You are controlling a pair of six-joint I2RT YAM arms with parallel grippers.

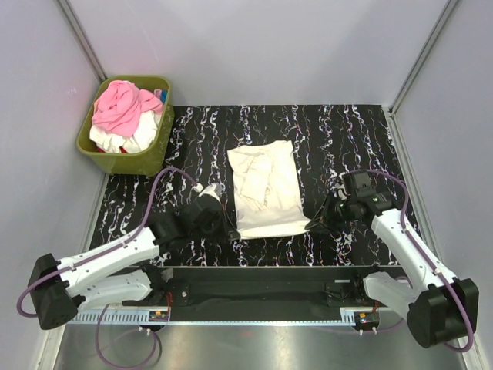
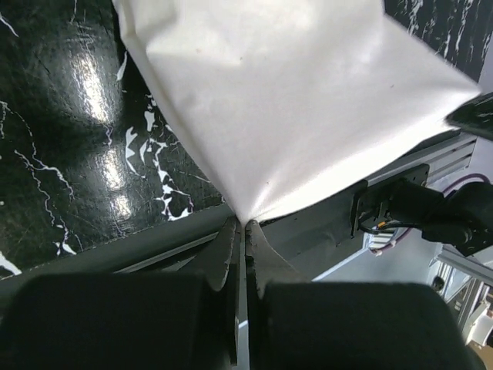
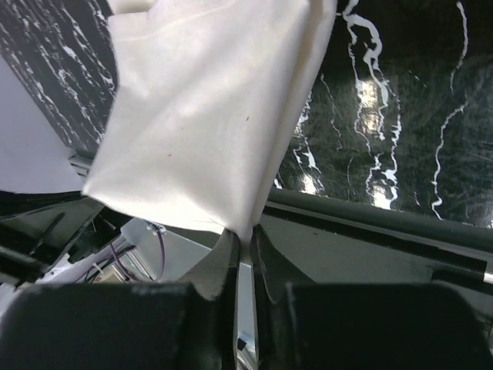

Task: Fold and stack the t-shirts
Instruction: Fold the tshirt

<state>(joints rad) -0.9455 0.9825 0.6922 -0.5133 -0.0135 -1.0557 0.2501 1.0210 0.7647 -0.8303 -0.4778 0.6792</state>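
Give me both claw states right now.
Left claw: closed, pinching a near corner of the cream shirt.
Right claw: closed, pinching the shirt's other near corner.

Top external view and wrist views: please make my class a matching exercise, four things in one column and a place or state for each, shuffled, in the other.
Column A
1. cream t-shirt
2. pink t-shirt
3. basket
4. left pincer

Column B
a. stands in the far left corner
b. shut on a near corner of the cream t-shirt
c. tops the heap in the basket
d. lies on the black marbled table between the arms

Pairs: 1-d, 2-c, 3-a, 4-b
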